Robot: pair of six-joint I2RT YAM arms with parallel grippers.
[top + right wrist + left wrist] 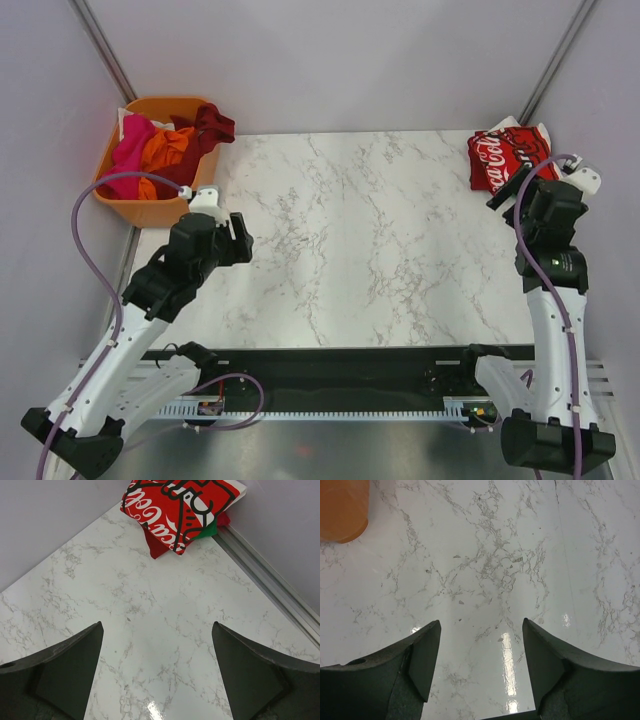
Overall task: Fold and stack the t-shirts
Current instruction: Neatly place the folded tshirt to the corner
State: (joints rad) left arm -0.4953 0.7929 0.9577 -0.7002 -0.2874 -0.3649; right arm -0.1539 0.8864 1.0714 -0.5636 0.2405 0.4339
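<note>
A folded stack of t-shirts sits in the far right corner, the red and cream Coca-Cola tee (pixel 505 155) on top; in the right wrist view that tee (pixel 180 505) lies over a red one (pixel 155 547) and a green one (pixel 210 530). Loose pink (pixel 128 150), orange (pixel 165 148) and dark red (pixel 205 125) tees fill the orange basket (pixel 150 208) at the far left. My left gripper (pixel 480 630) is open and empty over bare marble, just right of the basket. My right gripper (pixel 156 630) is open and empty, just in front of the stack.
The marble tabletop (pixel 350 240) lies between the arms. Grey walls close in the back and sides, with a metal rail (pixel 270 587) along the right edge. A corner of the basket (pixel 342 510) shows in the left wrist view.
</note>
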